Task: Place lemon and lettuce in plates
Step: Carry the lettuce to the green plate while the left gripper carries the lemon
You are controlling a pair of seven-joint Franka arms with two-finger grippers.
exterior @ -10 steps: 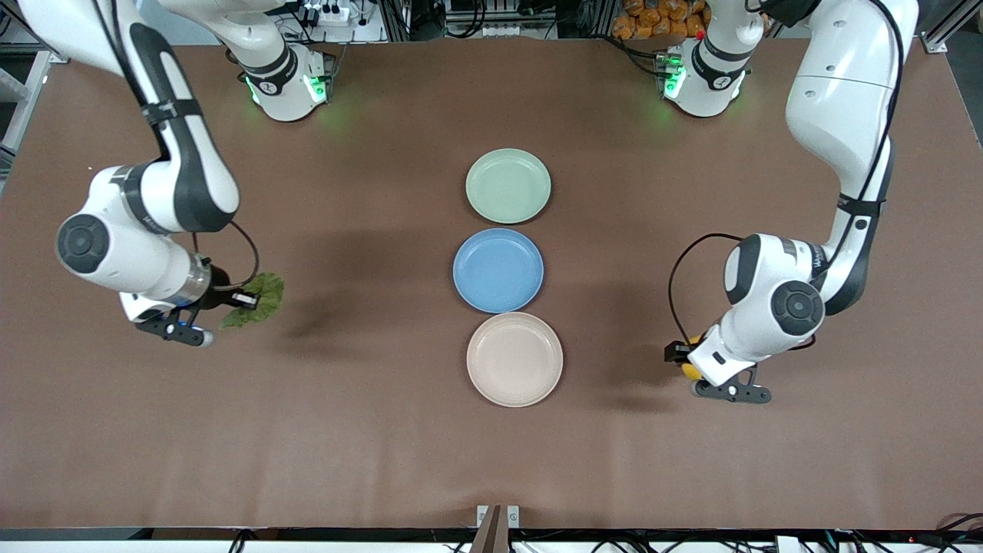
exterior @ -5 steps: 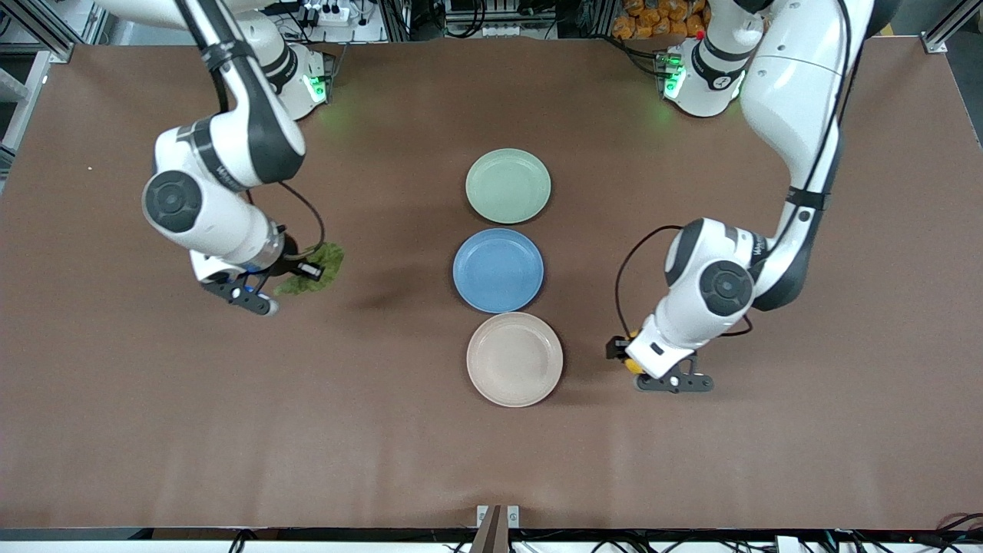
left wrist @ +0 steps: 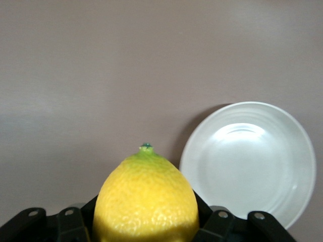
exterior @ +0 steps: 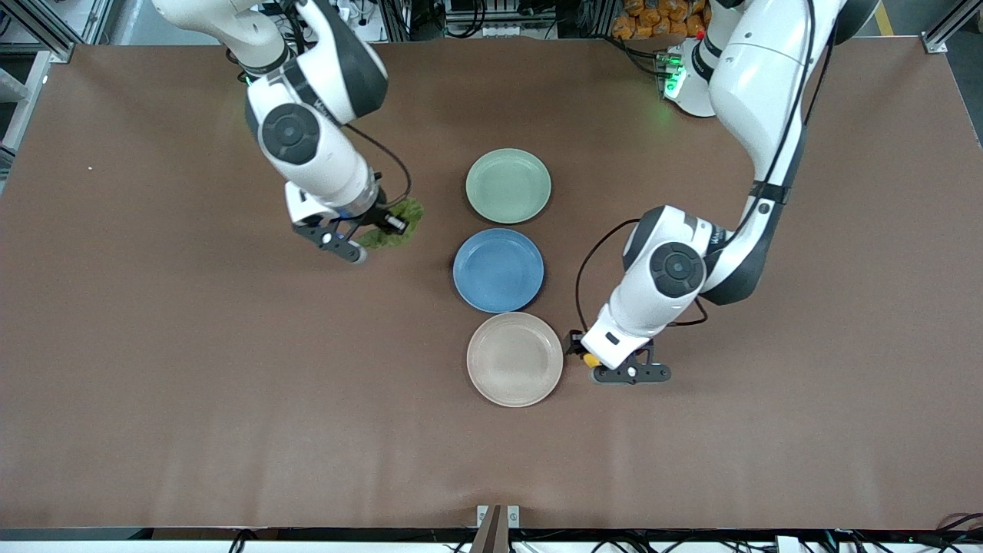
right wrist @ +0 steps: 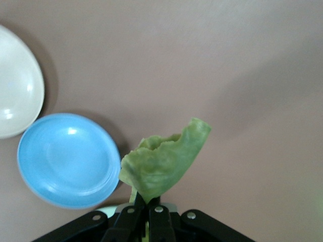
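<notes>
My left gripper [exterior: 587,359] is shut on the yellow lemon [exterior: 590,359], held over the table just beside the beige-cream plate [exterior: 514,359], on its left-arm side. In the left wrist view the lemon [left wrist: 146,201] fills the jaws and that plate [left wrist: 248,162] lies close by. My right gripper [exterior: 384,224] is shut on the crinkled green lettuce [exterior: 398,227], held over the table beside the mint green plate [exterior: 508,185], toward the right arm's end. In the right wrist view the lettuce [right wrist: 164,164] hangs from the shut fingers.
A blue plate [exterior: 498,269] sits between the mint plate and the beige-cream plate in a row at the table's middle. It also shows in the right wrist view [right wrist: 65,159], with the beige-cream plate's edge [right wrist: 17,91] beside it.
Both arms have swung in toward the row of plates. The right gripper carried the lettuce toward the mint plate. The left gripper carried the lemon up to the beige-cream plate's edge.
</notes>
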